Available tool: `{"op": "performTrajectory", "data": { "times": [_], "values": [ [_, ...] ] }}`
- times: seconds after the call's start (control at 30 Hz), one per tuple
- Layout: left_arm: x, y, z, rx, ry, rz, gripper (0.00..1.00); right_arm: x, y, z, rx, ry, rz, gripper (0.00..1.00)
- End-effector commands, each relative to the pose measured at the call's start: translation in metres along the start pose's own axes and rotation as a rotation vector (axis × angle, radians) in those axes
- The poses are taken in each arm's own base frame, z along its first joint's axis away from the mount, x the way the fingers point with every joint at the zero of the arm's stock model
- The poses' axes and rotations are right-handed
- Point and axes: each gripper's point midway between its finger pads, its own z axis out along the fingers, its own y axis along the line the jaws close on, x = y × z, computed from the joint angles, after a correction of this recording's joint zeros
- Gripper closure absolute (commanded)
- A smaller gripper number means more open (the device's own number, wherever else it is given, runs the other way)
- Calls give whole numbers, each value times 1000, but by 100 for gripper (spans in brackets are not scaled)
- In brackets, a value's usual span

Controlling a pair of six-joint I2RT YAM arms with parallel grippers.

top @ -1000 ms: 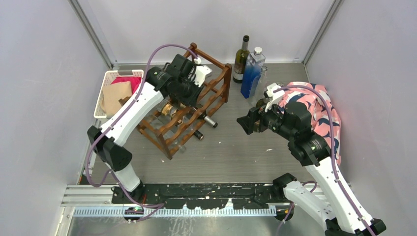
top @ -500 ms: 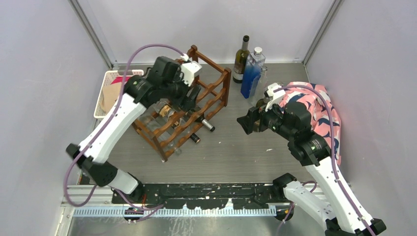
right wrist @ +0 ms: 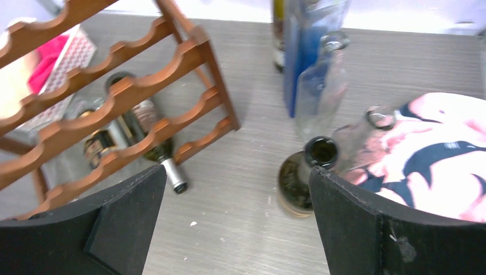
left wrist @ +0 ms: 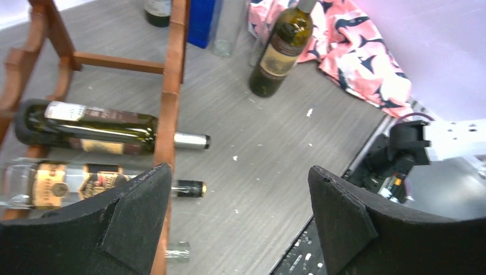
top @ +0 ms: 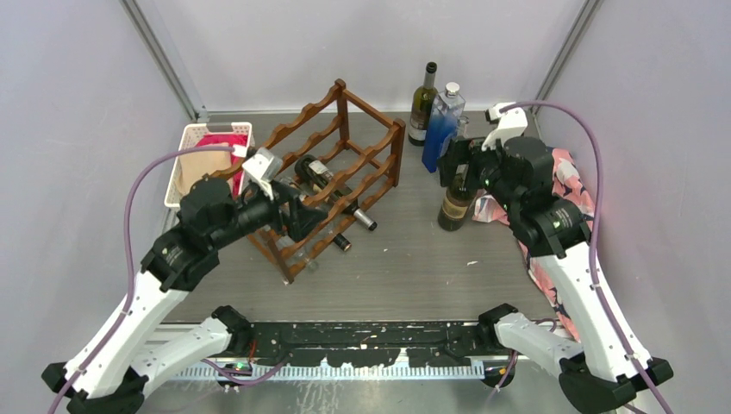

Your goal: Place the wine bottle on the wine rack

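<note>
The dark reddish-brown wine rack (top: 345,147) stands at the back left and holds three bottles lying down. One dark bottle (top: 315,170) rests in the bottom row. A dark green wine bottle (top: 452,205) with a tan label stands upright and uncapped on the table to the right of the rack. My right gripper (top: 455,166) hangs open just above its neck; in the right wrist view the bottle's mouth (right wrist: 321,152) sits beside my right finger. My left gripper (top: 295,220) is open and empty at the rack's near corner (left wrist: 166,114).
A white basket (top: 194,147) with pink and tan cloth sits left of the rack. A dark bottle (top: 422,103) and a blue bottle (top: 441,129) stand at the back wall, with clear glass bottles (right wrist: 321,97) near them. A pink patterned cloth (top: 576,177) lies at the right.
My left gripper opened and drew back from the rack's top toward the near left, leaving a bottle in the rack. My right arm swung toward the back and now hangs over the standing bottle.
</note>
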Motion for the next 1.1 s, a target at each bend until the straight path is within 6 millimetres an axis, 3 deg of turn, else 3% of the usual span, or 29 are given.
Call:
{"op": "performTrajectory", "data": {
  "times": [0.0, 0.3, 0.6, 0.8, 1.07],
  "values": [
    [-22, -27, -16, 126, -160, -82, 12, -20, -44, -4, 237, 8, -24, 1],
    [-8, -37, -35, 175, -170, -101, 12, 0, -70, 28, 318, 127, -18, 9],
    [-5, -44, -36, 219, -169, -104, 13, 24, -68, 59, 280, 218, -6, 20],
    [-1, -50, -34, 260, -152, -108, 13, 39, -73, 71, 288, 256, -11, 23],
    [-4, -55, -37, 290, -161, -112, 13, 46, -80, 79, 308, 278, -16, 38]
  ]
}}
